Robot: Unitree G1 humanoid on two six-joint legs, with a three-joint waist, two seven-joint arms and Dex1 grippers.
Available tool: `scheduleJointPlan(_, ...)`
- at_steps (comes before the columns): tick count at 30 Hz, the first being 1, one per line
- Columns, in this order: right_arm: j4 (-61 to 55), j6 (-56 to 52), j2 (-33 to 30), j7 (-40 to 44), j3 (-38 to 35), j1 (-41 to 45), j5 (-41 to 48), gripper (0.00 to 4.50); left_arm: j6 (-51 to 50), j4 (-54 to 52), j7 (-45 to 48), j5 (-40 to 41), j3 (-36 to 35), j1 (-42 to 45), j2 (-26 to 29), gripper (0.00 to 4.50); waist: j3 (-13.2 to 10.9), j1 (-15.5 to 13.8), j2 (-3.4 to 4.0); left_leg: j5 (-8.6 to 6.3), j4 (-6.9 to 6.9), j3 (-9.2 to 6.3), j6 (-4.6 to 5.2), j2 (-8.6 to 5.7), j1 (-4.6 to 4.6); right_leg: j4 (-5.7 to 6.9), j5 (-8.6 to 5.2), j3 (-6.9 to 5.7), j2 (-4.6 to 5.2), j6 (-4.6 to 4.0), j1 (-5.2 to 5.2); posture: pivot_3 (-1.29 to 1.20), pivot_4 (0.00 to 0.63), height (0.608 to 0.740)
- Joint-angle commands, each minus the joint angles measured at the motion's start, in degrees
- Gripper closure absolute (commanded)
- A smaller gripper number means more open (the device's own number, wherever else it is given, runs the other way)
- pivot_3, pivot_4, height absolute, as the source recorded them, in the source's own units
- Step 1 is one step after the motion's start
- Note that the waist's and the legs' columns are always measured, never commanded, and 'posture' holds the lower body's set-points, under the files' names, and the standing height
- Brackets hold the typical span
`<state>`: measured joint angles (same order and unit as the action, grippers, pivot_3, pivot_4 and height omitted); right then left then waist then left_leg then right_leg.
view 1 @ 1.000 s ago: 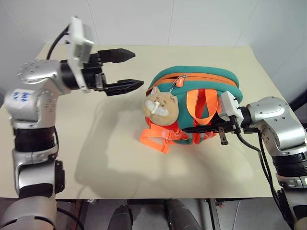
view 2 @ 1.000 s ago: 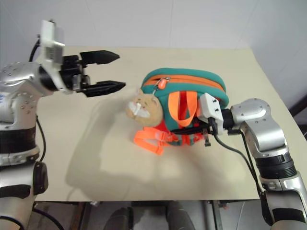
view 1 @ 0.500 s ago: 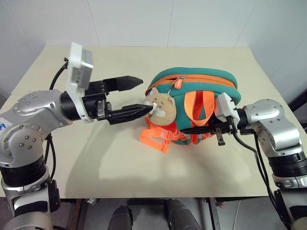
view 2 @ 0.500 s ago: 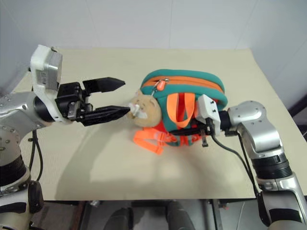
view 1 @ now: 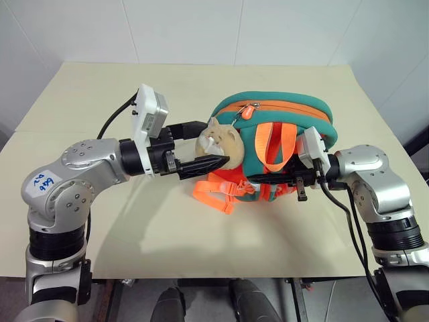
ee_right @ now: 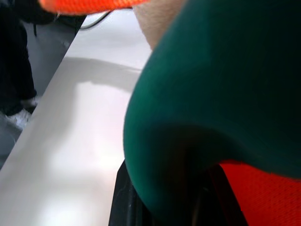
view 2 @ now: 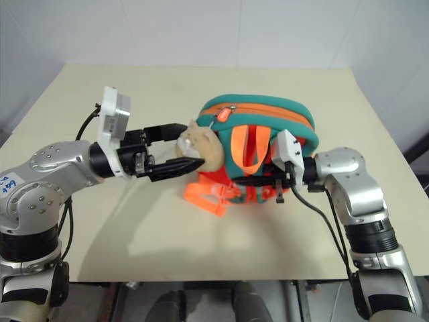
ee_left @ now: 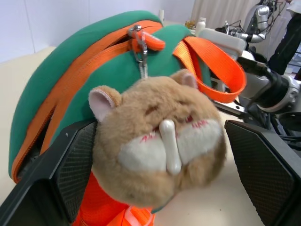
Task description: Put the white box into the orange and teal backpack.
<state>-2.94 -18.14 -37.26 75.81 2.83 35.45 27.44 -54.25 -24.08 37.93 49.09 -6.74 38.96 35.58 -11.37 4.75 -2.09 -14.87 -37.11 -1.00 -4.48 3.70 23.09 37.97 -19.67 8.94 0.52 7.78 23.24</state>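
Backpack first: we see the orange and teal backpack (view 1: 281, 144) sitting toward the right of the middle of the beige table (view 1: 134, 221), its zip running along the top with an orange pull (the zip looks partly open at the bag's left end). Orange webbing handles arch over its front, and loose orange straps (view 1: 218, 194) spill onto the table below it. A tan plush animal head (ee_left: 157, 141) hangs at the bag's left end.

Our left gripper (view 1: 204, 144) reaches in level from the left with its black fingers (ee_left: 70, 160) spread wide, one on each side of the plush head; in the left wrist view the head sits right between them, close against one finger.

Our right gripper (view 1: 268, 180) comes in from the right, low against the bag's front, fingers closed narrow on the teal fabric (ee_right: 225, 94) near the bottom edge.
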Motion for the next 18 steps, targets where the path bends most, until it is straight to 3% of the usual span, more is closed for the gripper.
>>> scheduleJointPlan(1, -2.91, 0.19, 2.08, -2.29, -4.67, -1.39, 5.04, 4.47, 1.28, 0.17, 0.22, -0.57, 0.62, 1.92, -0.08, 0.38, 0.0, -0.01, 0.0, 0.0, 0.0, 0.0, 0.0, 0.0, 0.0, 0.0, 0.0, 0.0, -0.01, 0.0, 0.0, 0.0, 0.15, 0.74)
scheduleJointPlan(7, -5.46, 0.34, 3.5, -3.7, -6.25, -4.64, 7.72, 4.47, 1.1, 1.41, 0.35, -1.02, 1.12, 3.31, 0.58, 2.12, 0.0, -0.06, 0.0, 0.0, 0.0, 0.0, 0.0, -0.01, 0.02, -0.03, 0.01, 0.01, 0.0, 0.01, 0.0, 0.0, 0.15, 0.74)
scheduleJointPlan(12, -6.13, 0.9, 3.75, -5.04, -6.13, -5.64, 7.86, 4.47, -0.46, 1.65, 1.28, -0.46, 1.26, 4.3, 2.38, 3.3, 0.0, -0.07, 0.0, 0.0, 0.01, 0.0, 0.0, -0.01, 0.02, -0.03, 0.01, 0.01, -0.01, 0.01, 0.0, 0.0, 0.15, 0.74)
scheduleJointPlan(18, -5.88, 1.53, 3.38, -5.1, -6.12, -6.16, 7.79, 4.47, -2.93, 2.4, 2.82, 0.48, 0.6, 6.3, 5.71, 3.83, 0.0, -0.03, 0.0, 0.0, 0.03, 0.0, 0.0, -0.01, 0.02, -0.06, 0.0, 0.01, -0.02, 0.01, 0.0, 0.0, 0.15, 0.74)
